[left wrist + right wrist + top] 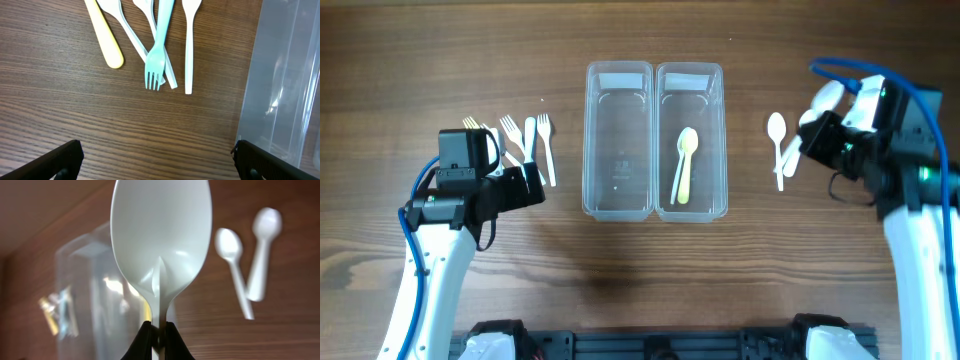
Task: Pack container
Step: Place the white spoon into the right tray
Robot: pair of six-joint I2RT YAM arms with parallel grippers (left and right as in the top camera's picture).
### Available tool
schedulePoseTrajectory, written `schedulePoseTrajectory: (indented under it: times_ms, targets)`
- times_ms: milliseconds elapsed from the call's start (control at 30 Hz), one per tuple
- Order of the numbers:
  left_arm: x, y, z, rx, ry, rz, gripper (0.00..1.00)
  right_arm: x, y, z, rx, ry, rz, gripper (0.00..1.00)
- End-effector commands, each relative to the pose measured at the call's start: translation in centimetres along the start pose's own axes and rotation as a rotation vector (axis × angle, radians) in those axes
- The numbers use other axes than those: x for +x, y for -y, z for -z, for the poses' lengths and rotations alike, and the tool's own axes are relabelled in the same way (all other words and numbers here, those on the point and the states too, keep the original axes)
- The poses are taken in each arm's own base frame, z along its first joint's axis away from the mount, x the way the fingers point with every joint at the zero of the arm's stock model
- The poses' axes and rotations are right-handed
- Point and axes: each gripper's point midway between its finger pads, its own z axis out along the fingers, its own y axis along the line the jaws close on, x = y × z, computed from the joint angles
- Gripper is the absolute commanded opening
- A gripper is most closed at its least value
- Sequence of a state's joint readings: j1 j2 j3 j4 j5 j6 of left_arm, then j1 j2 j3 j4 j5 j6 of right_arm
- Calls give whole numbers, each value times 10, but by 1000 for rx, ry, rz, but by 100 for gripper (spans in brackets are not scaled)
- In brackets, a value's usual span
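1. Two clear boxes stand side by side, touching, in the middle of the counter (640,270): the left box (618,140) and the right box (691,140).
2. A yellow spoon (685,163) lies lengthwise in the right box, with its bowl toward the far end.
3. A bunch of forks (525,140) lies on the counter left of the left box, near it but apart.
4. In the left wrist view the bunch shows a blue fork (157,60) lying across white handles, with a yellow handle (105,37) off to one side. The wall of the left box fills the right edge of this view.
5. The left pincer (155,155) is spread wide with nothing between its fingers. It hovers over bare wood just short of the forks, touching none of them.
6. The right pincer (159,340) is closed on the handle of a white spoon (161,245), whose bowl stands up in front of the wrist camera.
7. From overhead the right pincer sits to the right of the right box, well apart from it. The white spoon's bowl shows plainly against the wood beside the pincer there.
8. Two loose spoons (780,145), both white, lie on the counter between the right box and the right pincer, with their handles close but not crossing.
9. In the right wrist view the boxes are a blur behind the white spoon. A yellowish smear there may be the yellow spoon, but I cannot tell.
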State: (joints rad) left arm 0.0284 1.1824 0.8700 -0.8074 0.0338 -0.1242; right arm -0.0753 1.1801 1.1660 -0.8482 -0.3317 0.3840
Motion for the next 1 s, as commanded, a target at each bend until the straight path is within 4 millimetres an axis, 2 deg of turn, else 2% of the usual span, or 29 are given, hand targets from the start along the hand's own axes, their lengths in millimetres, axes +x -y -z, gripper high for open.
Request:
schedulePoseTrajectory:
  times_ms: [0, 133, 200, 333, 400, 433, 500, 633, 733, 767, 833, 900, 967]
  targets:
    - [-9, 0, 4, -4, 22, -14, 100, 21, -49, -4, -129, -56, 99, 4]
    - [-9, 0, 4, -4, 22, -14, 100, 43, -70, -37, -108, -130, 196, 4]
    - [-8, 0, 4, -4, 21, -14, 100, 66, -78, -79, -73, -218, 248, 4]
    - [-9, 0, 4, -4, 22, -14, 100, 92, -60, -145, 25, -324, 267, 4]
    - [-9, 0, 4, -4, 22, -14, 100, 106, -55, -170, 18, -385, 256, 4]
    - [-9, 0, 4, -4, 22, -14, 100, 117, -54, -181, -3, -432, 254, 4]
    - [-9, 0, 4, -4, 22, -14, 100, 128, -52, -189, -12, -470, 263, 4]
    - [-9, -1, 4, -4, 22, -14, 100, 115, -63, -176, -43, -418, 318, 37]
    - [-9, -1, 4, -4, 22, -14, 100, 90, -86, -143, -113, -310, 399, 62]
    - [-9, 0, 4, -4, 22, -14, 100, 83, -91, -134, -127, -278, 417, 63]
    - [-9, 0, 4, -4, 22, -14, 100, 61, -97, -108, -122, -173, 452, 57]
    - [-9, -1, 4, -4, 22, -14, 100, 38, -90, -88, -63, -68, 450, 57]
    - [-8, 0, 4, -4, 21, -14, 100, 12, -78, -68, -2, 31, 426, 64]
